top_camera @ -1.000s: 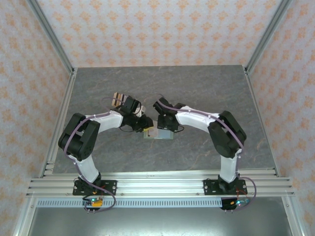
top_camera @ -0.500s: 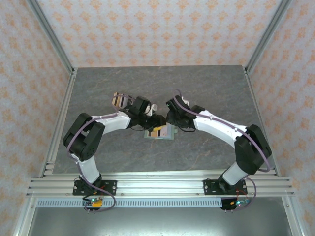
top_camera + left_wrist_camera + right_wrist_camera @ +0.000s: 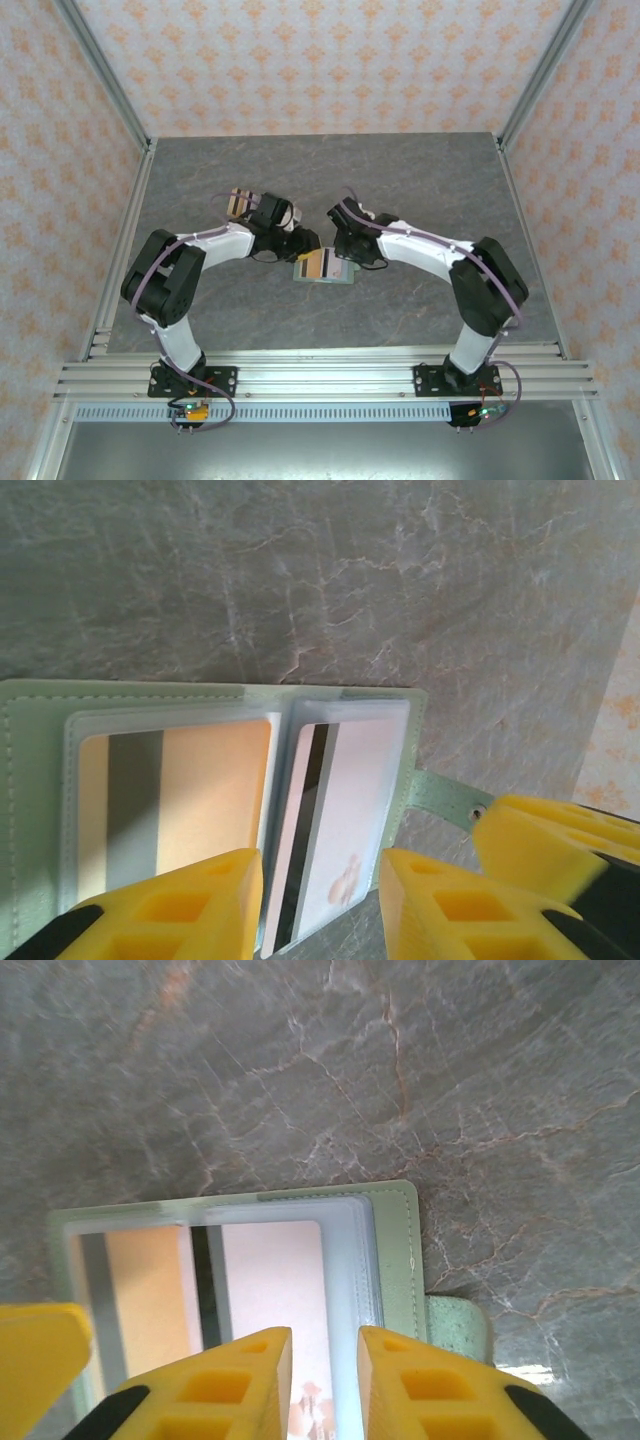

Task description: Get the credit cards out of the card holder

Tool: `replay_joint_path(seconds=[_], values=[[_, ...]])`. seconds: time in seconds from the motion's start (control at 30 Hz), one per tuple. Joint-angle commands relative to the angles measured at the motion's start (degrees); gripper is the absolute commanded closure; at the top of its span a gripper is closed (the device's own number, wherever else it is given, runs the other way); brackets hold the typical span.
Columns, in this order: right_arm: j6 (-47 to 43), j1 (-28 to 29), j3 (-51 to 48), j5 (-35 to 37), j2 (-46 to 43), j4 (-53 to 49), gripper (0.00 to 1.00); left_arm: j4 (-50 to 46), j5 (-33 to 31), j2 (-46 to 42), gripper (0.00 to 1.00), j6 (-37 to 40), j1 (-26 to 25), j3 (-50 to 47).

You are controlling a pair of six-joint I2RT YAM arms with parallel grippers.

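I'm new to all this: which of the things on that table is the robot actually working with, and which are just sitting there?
Part of the job: green card holder, lying open; orange card and pale card in its clear sleeves; small stack of cards further back on the table.
Just there: grey marbled table; metal frame; patterned walls.

Robot test cell, lab sort; landmark is the grey marble-look table; pale panels with an orange motif wall it in behind and on both sides; aluminium posts rise from its far corners; slotted rails run along its near edge, two arm bases bolted on; loose wiring hangs just beyond the rails.
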Motion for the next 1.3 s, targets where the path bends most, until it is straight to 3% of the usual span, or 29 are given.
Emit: replay_joint_path(seconds=[0.0, 0.33, 1.27], values=[[-0.7, 0.8, 2.4, 0.4, 2.8, -3.0, 0.79, -1.7, -0.3, 0.3, 0.65, 1.3, -0.3, -0.4], [-0.7, 0.8, 3.8, 0.5, 8.2, -4.6, 0.92, -2.5, 0.4, 4.6, 0.72, 2.1, -1.9, 3.3], [-0.5, 0.8, 3.9, -0.8, 11.0, -4.3, 0.93, -0.4, 3.9, 7.5, 0.77, 2.8, -2.5, 4.0]])
